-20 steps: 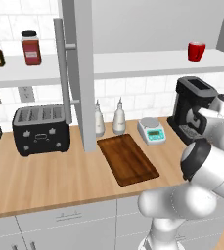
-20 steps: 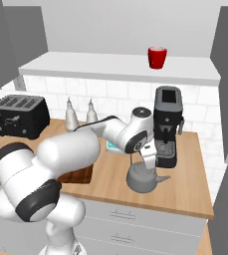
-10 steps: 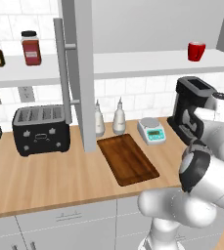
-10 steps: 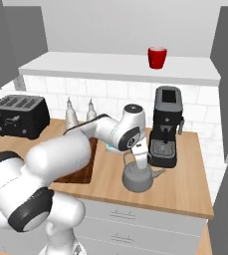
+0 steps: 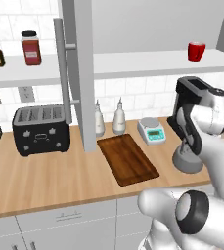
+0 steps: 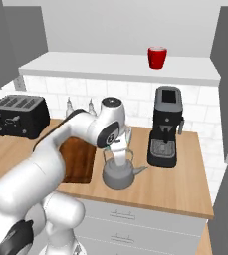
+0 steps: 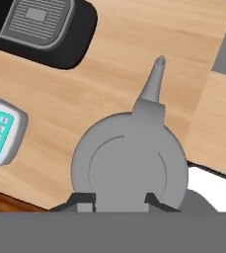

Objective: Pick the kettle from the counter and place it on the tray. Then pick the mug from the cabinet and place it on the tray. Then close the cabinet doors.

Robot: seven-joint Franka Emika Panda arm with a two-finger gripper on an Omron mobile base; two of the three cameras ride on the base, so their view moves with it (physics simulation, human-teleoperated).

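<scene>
I see the tool (image 6: pixel 119 158) lowered straight onto the kettle (image 6: pixel 118 175), its jaws pinched in on the thin arched handle at the kettle's top. In the hand view the kettle (image 7: pixel 129 165) lies directly below the two finger tips (image 7: pixel 85 202), its spout aimed away to the right of the coffee machine's drip grate (image 7: pixel 35 20). The kettle hangs from the jaws over the table (image 6: pixel 175 179), carried away from the coffee machine (image 6: pixel 166 127) toward the tray. The tray (image 5: pixel 126 158) lies flat on the table on the kettle's other side, near but apart from it, and bare. A small scale (image 5: pixel 151 130) sits between the tray's far end and the coffee machine. The mug (image 6: pixel 157 57) stands upright on the white cabinet shelf (image 6: pixel 115 67) above the coffee machine. One cabinet door (image 5: pixel 81 73) stands open, edge-on, by the tray's far end.
</scene>
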